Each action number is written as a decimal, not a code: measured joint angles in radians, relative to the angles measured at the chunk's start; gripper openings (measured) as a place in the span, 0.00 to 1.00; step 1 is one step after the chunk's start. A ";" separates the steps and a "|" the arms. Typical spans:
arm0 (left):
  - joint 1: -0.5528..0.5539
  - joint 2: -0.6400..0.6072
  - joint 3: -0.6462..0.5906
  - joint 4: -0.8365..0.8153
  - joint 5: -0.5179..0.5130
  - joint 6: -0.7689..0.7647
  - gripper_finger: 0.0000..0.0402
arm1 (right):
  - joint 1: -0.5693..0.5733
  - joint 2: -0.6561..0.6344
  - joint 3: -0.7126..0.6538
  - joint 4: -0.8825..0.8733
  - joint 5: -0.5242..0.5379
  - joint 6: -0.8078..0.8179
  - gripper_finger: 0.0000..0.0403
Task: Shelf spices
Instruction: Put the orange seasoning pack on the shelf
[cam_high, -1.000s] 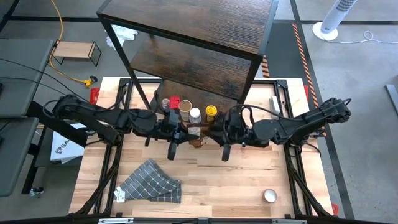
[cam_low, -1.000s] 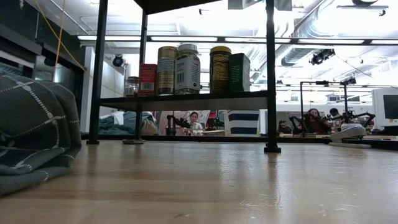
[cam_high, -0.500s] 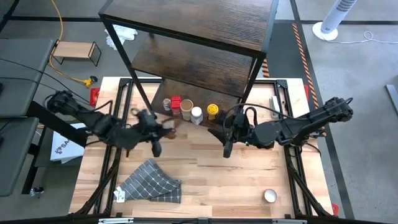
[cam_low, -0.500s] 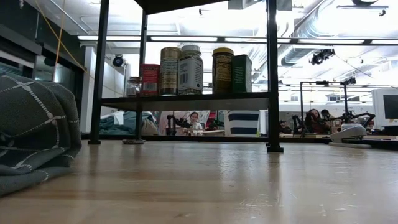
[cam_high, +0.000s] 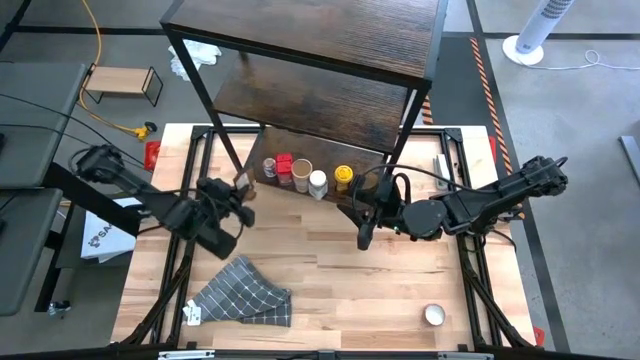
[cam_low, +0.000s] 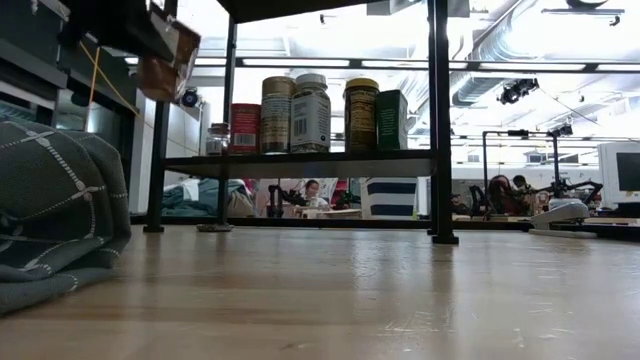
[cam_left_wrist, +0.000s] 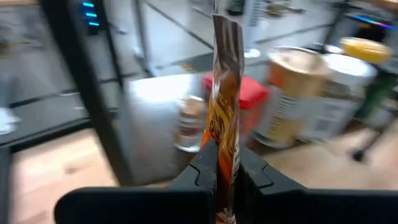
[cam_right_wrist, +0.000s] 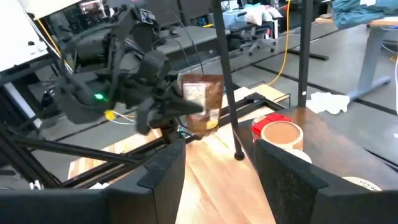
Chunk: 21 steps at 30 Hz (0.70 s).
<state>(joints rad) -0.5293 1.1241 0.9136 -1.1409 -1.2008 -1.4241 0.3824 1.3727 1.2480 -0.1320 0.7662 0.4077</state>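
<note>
Spice packet (cam_left_wrist: 225, 106) clamped in left end effector (cam_left_wrist: 225, 180), beside shelf (cam_high: 330, 105) post.

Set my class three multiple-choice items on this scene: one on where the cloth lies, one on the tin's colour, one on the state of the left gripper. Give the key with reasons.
1. Where does the cloth lie?
A. on the shelf's top board
B. on the table
C. in the right gripper

2. What colour is the tin on the shelf?
A. red
B. blue
C. white

3. How is the left gripper?
A. open and empty
B. shut on a jar
C. shut on a packet

Key:
1 B: the high view shows it crumpled on the wood, off the shelf.
2 A: it shows red among the jars.
3 C: the left wrist view shows the fingers pinching a brown packet.
</note>
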 joint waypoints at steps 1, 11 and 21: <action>0.021 0.008 0.000 -0.022 -0.007 -0.022 0.02 | 0.000 0.000 0.000 0.000 0.000 0.001 0.47; 0.186 0.117 0.000 -0.011 -0.141 -0.038 0.02 | -0.003 0.000 0.000 0.000 -0.005 0.001 0.47; 0.269 0.213 0.000 0.002 -0.163 -0.099 0.02 | -0.003 0.000 0.000 -0.002 -0.006 -0.005 0.47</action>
<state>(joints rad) -0.2599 1.3366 0.9138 -1.1392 -1.3642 -1.5235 0.3794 1.3727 1.2480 -0.1335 0.7601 0.4030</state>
